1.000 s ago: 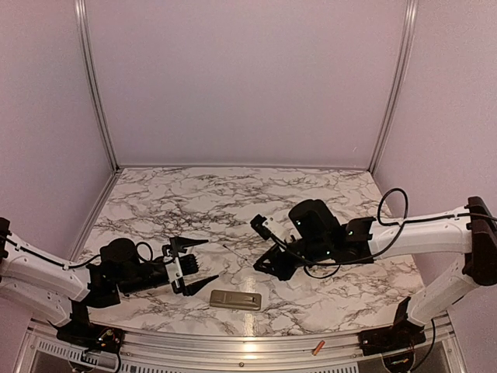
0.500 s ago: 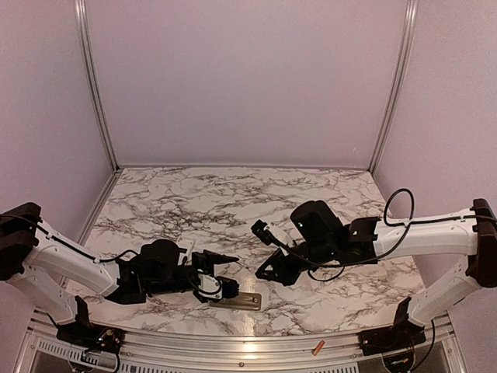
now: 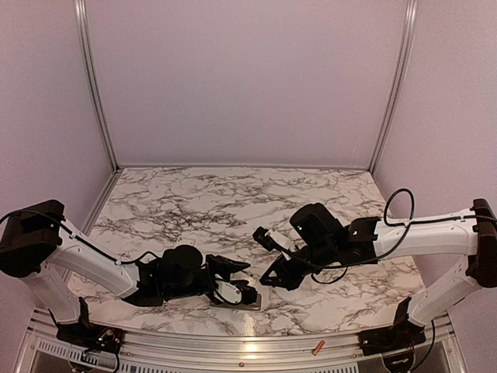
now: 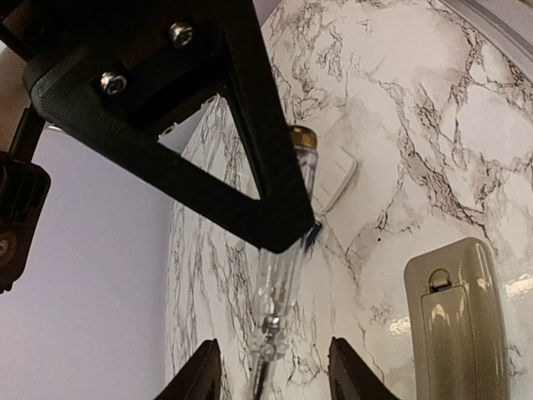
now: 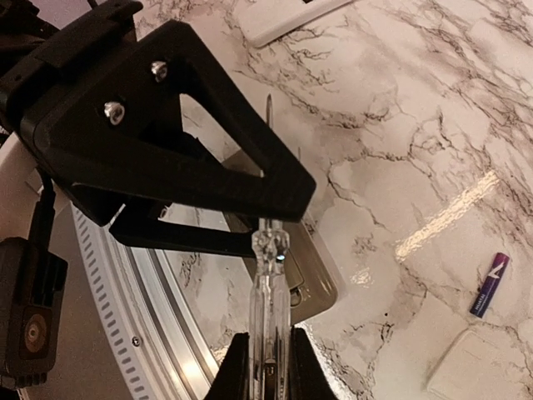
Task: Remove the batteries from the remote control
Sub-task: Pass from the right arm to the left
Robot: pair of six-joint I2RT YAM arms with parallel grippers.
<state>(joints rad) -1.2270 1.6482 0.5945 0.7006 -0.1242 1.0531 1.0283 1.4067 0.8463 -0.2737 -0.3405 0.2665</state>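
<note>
By the remote, right gripper tight on screwdriver

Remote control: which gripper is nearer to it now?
Left. The left gripper is right at the remote control; the right gripper, shut on a screwdriver, is apart, farther back and right.

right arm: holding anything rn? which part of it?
Yes. The right gripper is shut on the screwdriver, with its fingers clamped on the clear handle. The metal shaft sticks out free ahead.
</note>
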